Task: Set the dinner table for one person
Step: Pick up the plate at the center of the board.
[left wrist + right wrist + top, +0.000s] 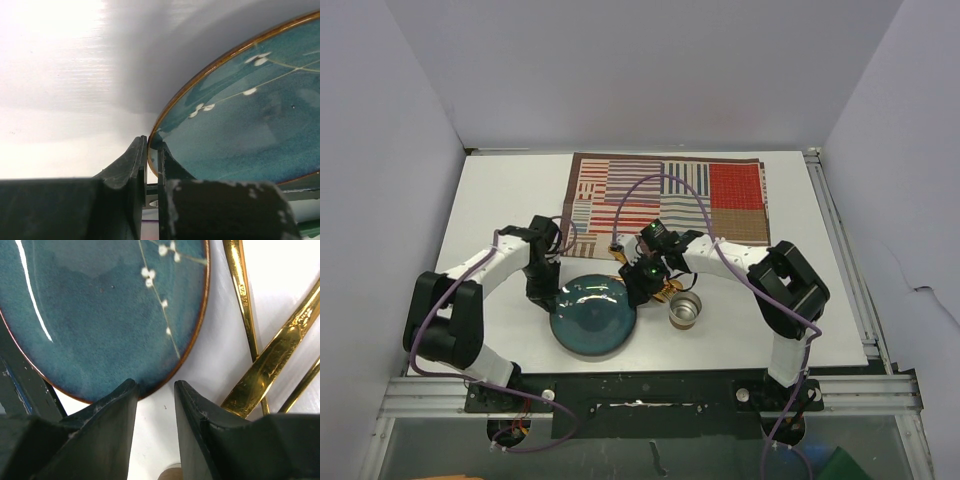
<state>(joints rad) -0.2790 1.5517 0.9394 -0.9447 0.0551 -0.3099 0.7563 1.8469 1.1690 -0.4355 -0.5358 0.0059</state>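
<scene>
Judging by the layout, the setting looks barely started: blue plate [593, 316], steel cup [684, 310] and gold cutlery [665, 291] crowd the near counter [500, 200], the striped placemat [720, 200] lies bare, the left jaws pinch the plate's rim, and the right jaws hang part-open and empty at its other edge.

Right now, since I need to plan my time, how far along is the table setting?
Early. Done: the placemat lies flat at the far side of the table, with nothing on it. In hand: the left fingers pinch the plate by its rim; the right fingers stand apart at its other side. Left: the plate, gold cutlery and metal cup all sit near the arms, off the placemat.
</scene>
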